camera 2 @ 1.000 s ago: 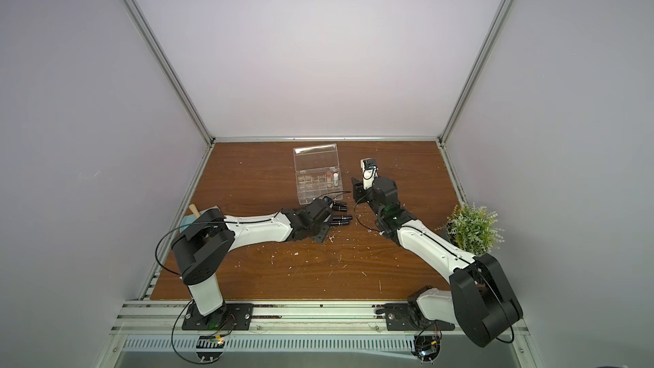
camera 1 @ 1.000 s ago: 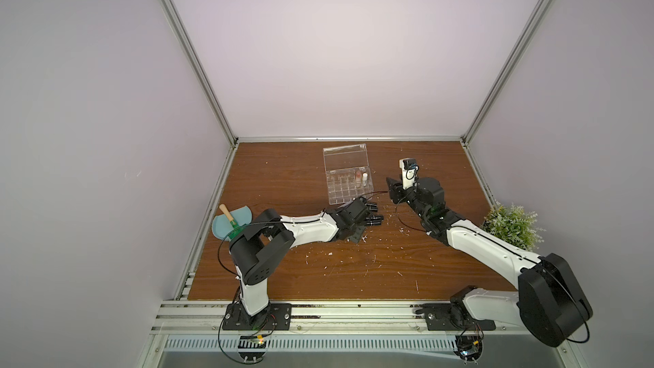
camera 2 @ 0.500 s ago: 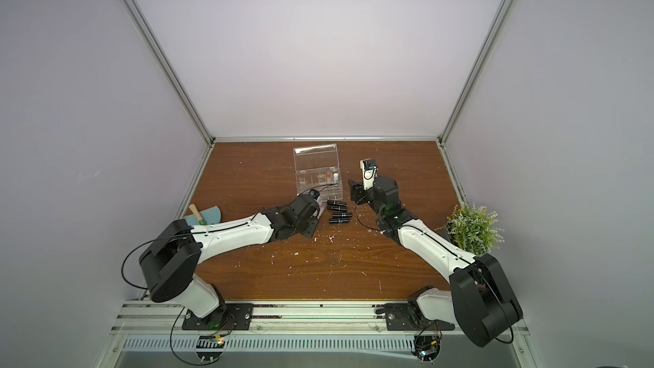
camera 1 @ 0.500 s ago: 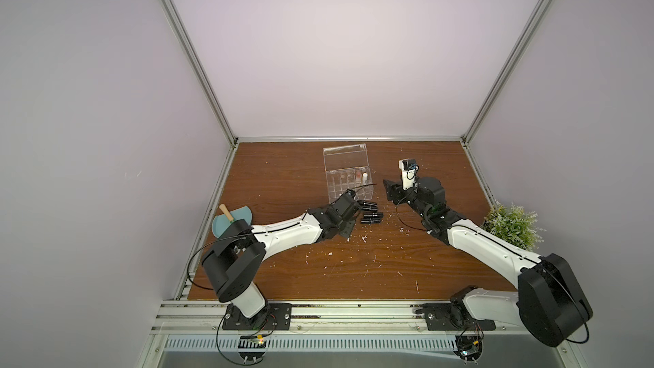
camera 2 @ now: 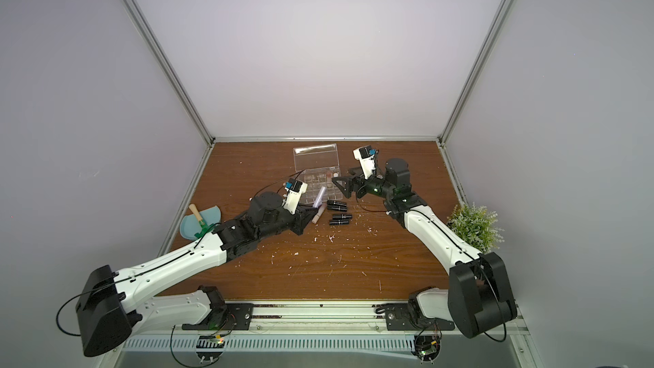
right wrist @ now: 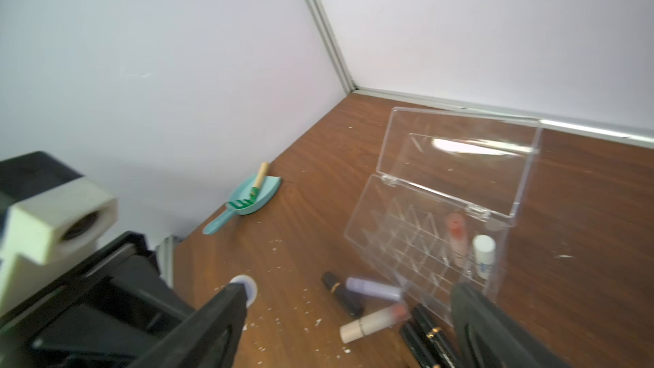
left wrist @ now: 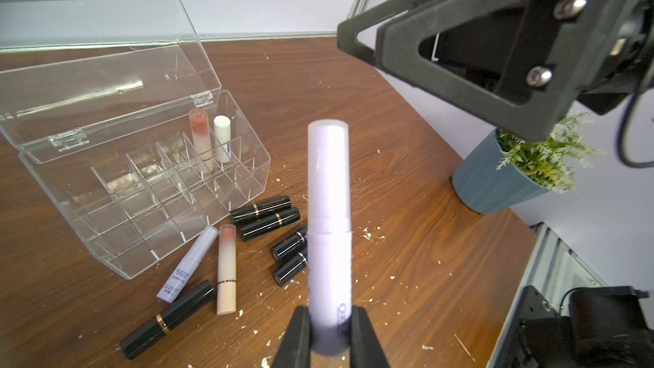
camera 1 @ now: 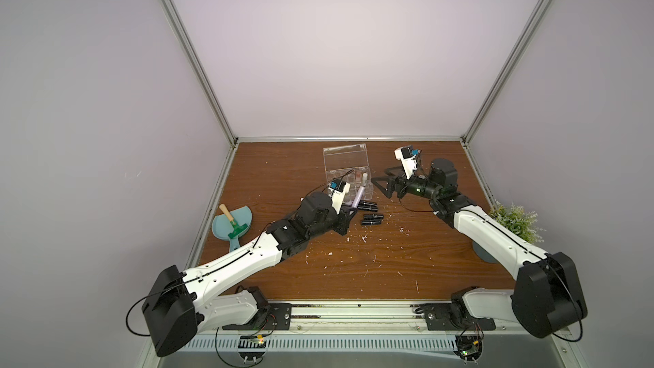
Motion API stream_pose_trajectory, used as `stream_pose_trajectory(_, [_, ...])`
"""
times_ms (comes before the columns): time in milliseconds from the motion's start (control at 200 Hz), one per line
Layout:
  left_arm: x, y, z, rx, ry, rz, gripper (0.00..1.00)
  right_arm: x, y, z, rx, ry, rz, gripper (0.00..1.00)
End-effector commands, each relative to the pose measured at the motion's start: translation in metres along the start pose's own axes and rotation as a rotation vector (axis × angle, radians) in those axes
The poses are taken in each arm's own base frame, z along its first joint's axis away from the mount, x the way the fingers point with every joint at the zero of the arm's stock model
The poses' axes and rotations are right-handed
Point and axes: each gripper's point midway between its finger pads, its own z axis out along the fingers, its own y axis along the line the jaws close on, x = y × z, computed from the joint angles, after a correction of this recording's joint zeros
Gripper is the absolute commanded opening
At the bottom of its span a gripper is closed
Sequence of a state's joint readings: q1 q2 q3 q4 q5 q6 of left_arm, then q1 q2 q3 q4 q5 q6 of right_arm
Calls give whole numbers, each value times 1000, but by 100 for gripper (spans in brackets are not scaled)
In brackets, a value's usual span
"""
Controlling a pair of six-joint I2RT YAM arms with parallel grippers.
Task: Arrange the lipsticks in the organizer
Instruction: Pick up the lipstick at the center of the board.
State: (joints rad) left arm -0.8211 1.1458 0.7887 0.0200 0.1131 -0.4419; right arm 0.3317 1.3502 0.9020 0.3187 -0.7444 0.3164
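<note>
Left gripper (left wrist: 331, 316): pinches lilac lipstick (left wrist: 329, 207) by its base; long axis points ahead, organizer (left wrist: 116, 207) just beyond. Right gripper (camera 1: 384, 182): spread, empty.

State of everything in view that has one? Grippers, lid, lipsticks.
left gripper, shut on the lilac lipstick
right gripper, open, empty
organizer lid, open
pink lipstick, upright in the organizer
white lipstick, upright in the organizer
loose lipsticks, lying flat on the table
rake, lying in the dustpan
potted plant, upright
</note>
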Motion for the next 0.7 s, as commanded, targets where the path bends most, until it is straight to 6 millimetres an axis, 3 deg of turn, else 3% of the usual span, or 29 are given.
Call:
stream_pose_trajectory(0, [-5, -11, -7, 81, -23, -23, 18, -10, 49, -3, -301, 28, 37, 95])
stream_pose_trajectory(260, [-11, -19, -16, 132, -72, -4, 18, -8, 73, -6, -519, 69, 116, 86])
stream_pose_trajectory(445, [-17, -19, -19, 129, -98, 4, 18, -6, 89, -5, -568, 87, 97, 73])
stream_pose_trajectory(695, [-21, -16, -22, 105, -118, 11, 18, -6, 108, 1, -606, 110, 63, 65])
